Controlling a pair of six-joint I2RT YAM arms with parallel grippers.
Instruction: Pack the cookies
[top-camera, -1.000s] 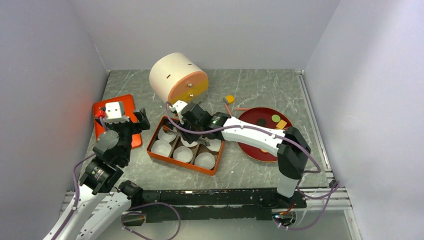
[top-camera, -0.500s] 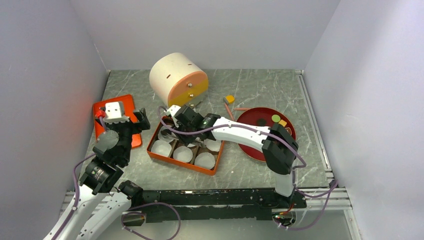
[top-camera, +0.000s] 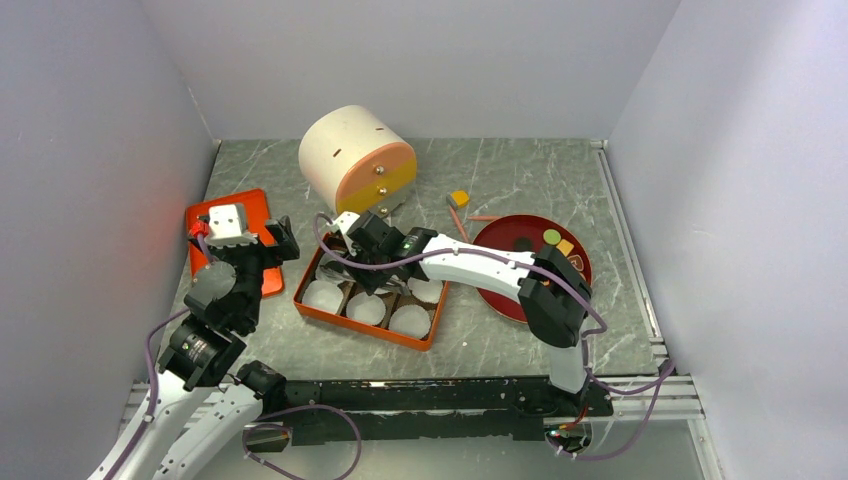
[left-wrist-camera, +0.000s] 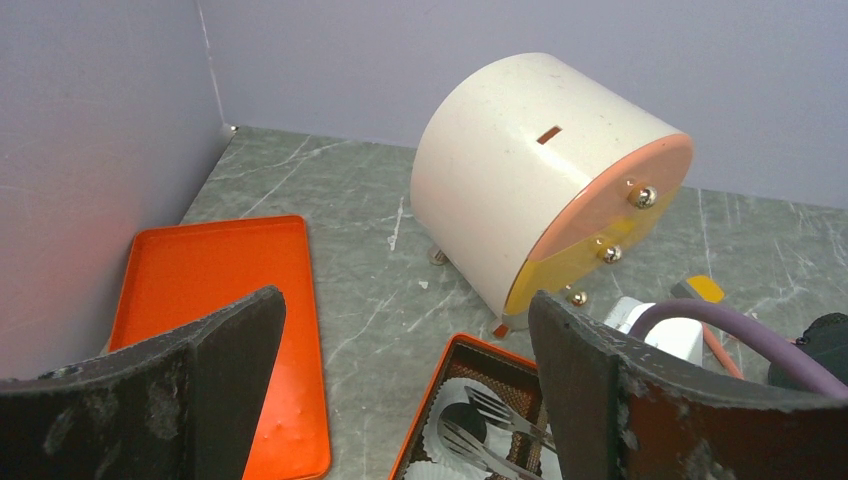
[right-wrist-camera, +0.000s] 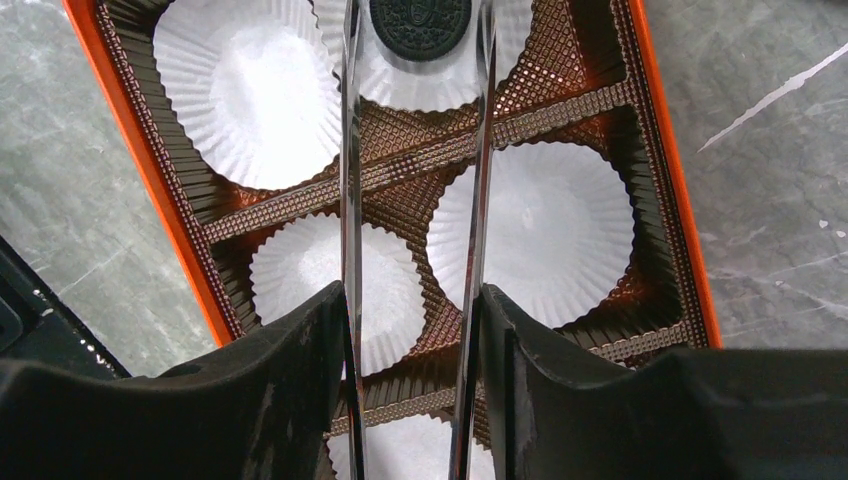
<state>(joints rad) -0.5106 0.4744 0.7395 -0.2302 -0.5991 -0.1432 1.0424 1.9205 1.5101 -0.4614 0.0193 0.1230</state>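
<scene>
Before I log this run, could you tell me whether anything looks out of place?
One brush with a yellow head lies on the table, outside the red plate that holds cookies. Nothing else stands out.

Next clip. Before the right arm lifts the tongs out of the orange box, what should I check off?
1. Is the black cookie inside a paper cup? Ok, it lies flat in a cup at one end of the orange box.
2. Is it free of the tongs? Cannot tell; the blades flank it closely.
3. Is the right gripper holding the tongs? Ok, it clamps both blades.
4. Are the neighbouring cups free? Ok, those in the right wrist view are empty.
5. Are there cookies left on the red plate? Ok, several show.
6. Is the left gripper out of the way? Ok, it is open, left of the box.
</scene>
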